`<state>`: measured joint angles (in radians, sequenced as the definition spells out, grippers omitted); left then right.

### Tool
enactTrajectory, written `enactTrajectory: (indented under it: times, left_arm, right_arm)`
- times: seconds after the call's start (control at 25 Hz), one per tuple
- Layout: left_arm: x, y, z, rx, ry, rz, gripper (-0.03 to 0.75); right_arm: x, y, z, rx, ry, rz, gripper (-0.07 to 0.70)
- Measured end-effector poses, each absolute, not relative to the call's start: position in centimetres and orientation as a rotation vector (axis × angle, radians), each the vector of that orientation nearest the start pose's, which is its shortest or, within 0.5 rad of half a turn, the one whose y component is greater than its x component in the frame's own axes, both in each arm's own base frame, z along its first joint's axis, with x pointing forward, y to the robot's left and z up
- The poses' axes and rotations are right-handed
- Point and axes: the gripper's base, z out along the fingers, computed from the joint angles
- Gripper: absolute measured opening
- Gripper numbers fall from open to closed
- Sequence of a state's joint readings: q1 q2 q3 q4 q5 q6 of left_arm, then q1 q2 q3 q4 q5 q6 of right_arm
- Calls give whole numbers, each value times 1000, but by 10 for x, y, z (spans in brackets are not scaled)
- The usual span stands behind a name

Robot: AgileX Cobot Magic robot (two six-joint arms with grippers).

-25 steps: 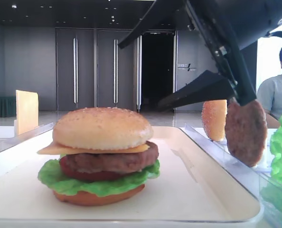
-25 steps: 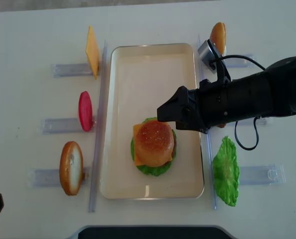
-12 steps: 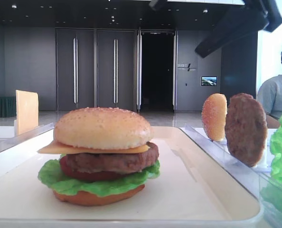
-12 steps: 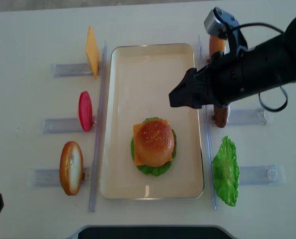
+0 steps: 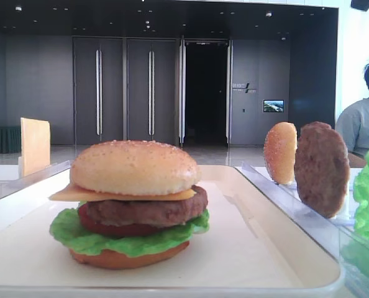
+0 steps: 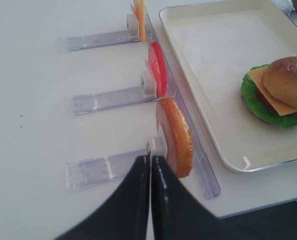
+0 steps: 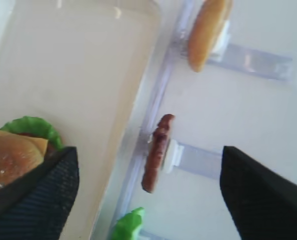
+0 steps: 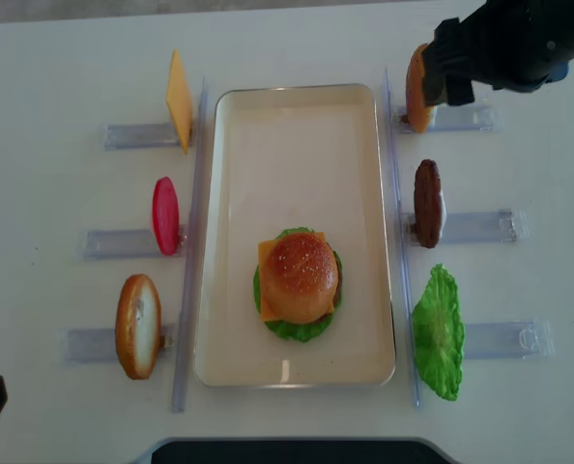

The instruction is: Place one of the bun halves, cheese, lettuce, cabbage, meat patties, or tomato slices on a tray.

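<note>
On the cream tray (image 8: 268, 155) stands a stacked burger: sesame bun top (image 8: 298, 274) over cheese (image 5: 66, 194), a meat patty (image 5: 147, 210), a tomato slice and lettuce (image 5: 110, 239). My right gripper (image 7: 147, 150) hangs open and empty high over the right stands, with the upright spare patty (image 7: 156, 152) far below between its wide black fingers (image 7: 43, 195). From overhead its arm (image 8: 504, 43) covers the back right corner beside a bun half (image 8: 417, 87). My left gripper (image 6: 149, 158) is shut on nothing, just in front of an upright bun half (image 6: 177, 136).
Clear stands flank the tray. On the left are a cheese slice (image 8: 178, 100), a tomato slice (image 8: 165, 215) and a bun half (image 8: 138, 325). On the right are a patty (image 8: 427, 202) and a lettuce leaf (image 8: 438, 332). A person (image 5: 361, 118) sits behind.
My right arm has lifted and drawn back from over the tray to the far right corner, jaws still wide. The burger and the left gripper have not moved.
</note>
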<state>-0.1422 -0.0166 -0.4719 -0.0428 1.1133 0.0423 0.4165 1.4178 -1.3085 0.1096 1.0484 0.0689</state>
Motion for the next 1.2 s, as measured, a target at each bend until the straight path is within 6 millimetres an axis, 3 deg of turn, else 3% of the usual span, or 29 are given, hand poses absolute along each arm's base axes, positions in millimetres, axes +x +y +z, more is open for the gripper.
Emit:
enactTrajectory:
  times: [0.2,0.36,0.56,0.76,0.88,1.2]
  left_arm:
    - [-7,-3,265,197,2100,-112,-1]
    - [-7,-3,265,197,2100,-112,-1]
    - [-7,-3,265,197,2100,-112,-1]
    - [-7,-3,265,197,2100,-112,-1]
    - [-7,-3,265,197,2100,-112,-1]
    - [-7,-3,265,197,2100,-112,-1]
  right_arm:
    - [263,117,370,-375,2649,197,577]
    - [274,106,370,-303,2681,175,577]
    - [294,52,362,-41,2731,108,577]
    - [298,-13,362,253,2718,39,577]
    - [296,-38,362,359,2705,3,577]
    - [284,-43,375,350,2658,-11,577]
